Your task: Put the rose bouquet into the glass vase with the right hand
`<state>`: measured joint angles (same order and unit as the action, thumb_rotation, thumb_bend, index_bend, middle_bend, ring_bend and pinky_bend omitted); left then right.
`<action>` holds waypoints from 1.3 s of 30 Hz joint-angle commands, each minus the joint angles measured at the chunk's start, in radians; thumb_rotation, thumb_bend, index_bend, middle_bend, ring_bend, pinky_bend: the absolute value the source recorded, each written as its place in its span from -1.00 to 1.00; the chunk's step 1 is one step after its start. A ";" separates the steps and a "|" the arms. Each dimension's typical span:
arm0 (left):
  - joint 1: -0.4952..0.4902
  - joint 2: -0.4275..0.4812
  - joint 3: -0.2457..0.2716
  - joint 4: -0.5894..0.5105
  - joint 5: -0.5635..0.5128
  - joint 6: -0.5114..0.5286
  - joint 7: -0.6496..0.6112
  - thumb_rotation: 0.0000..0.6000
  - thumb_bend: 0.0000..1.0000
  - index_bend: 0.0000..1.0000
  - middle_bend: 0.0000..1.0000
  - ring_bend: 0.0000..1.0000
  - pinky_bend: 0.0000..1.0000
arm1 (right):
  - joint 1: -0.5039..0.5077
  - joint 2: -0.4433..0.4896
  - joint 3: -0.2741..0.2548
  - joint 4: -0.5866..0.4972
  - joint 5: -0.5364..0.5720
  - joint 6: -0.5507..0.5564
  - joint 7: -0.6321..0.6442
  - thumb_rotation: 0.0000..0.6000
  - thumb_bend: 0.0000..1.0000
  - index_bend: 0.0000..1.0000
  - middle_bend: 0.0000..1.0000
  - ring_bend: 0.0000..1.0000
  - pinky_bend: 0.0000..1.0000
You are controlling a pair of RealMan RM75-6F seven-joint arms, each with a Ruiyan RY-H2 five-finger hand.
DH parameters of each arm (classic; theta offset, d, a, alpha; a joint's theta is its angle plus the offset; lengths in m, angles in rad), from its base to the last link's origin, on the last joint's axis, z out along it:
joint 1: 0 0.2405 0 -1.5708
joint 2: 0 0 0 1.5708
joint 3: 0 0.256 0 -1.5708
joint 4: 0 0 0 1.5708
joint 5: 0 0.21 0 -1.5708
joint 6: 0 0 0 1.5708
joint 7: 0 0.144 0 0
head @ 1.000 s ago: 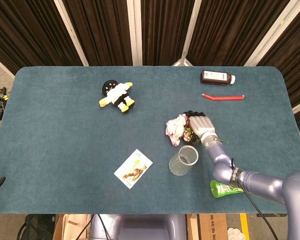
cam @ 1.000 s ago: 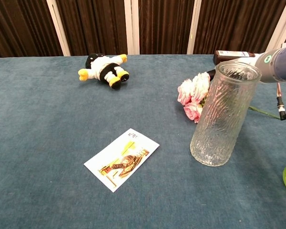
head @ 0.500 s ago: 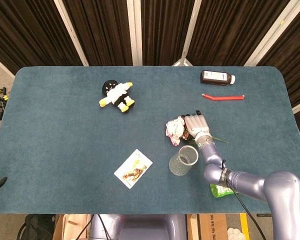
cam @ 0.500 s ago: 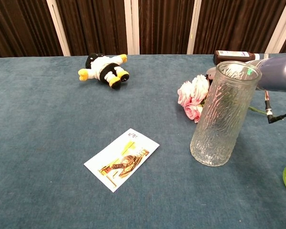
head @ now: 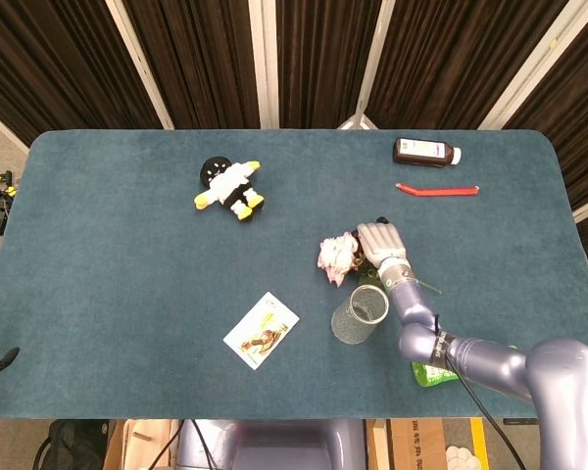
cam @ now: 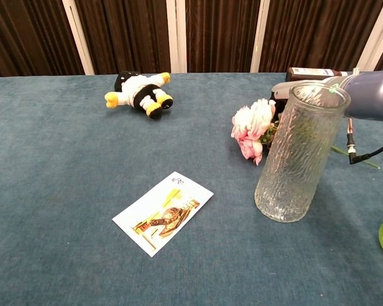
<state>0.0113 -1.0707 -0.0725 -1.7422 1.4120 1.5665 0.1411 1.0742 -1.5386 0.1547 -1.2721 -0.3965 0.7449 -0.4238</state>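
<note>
— Pink and white, that's the rose bouquet; where does it sit?

— Just beyond the glass vase, on the blue counter, blooms pointing toward the toy. The right hand lies over its stem end, fingers curled down on it. It looks like a grip, though I cannot tell whether the bunch is lifted off the cloth.

— So how far along is the job?

— Early, I'd judge. The vase stands upright with nothing in it, and no stem is over its mouth. What's left: raise the bouquet, turn the stems downward, lower them through the rim, let go.

— And the left hand?

— Only its dark fingertips show, at the left edge of the head view.

— Count the rest for me.

— One plush penguin at the far left, one picture card near the front edge, one brown bottle lying at the far right, one red straw just before it, and one green object partly hidden under the right arm.
</note>
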 commanded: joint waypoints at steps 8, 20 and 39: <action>0.000 0.004 0.000 0.001 0.001 0.000 -0.011 1.00 -0.61 -0.62 -1.00 -1.00 -1.00 | -0.088 0.103 0.134 -0.064 -0.116 0.007 0.212 1.00 -0.56 0.28 0.08 0.04 -0.75; 0.011 0.008 -0.009 0.007 0.000 0.029 -0.029 1.00 -0.61 -0.62 -1.00 -1.00 -1.00 | -0.324 0.341 0.424 -0.235 -0.269 -0.057 0.754 1.00 -0.52 0.29 0.08 0.04 -0.75; 0.028 -0.008 -0.042 0.035 0.000 0.094 -0.080 1.00 -0.61 -0.70 -1.00 -1.00 -1.00 | -0.637 0.713 0.764 -0.810 -0.438 0.088 1.107 1.00 -0.50 0.29 0.08 0.04 -0.75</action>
<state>0.0390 -1.0762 -0.1113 -1.7109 1.4108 1.6570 0.0653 0.4642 -0.8771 0.8827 -2.0134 -0.8591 0.7814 0.6859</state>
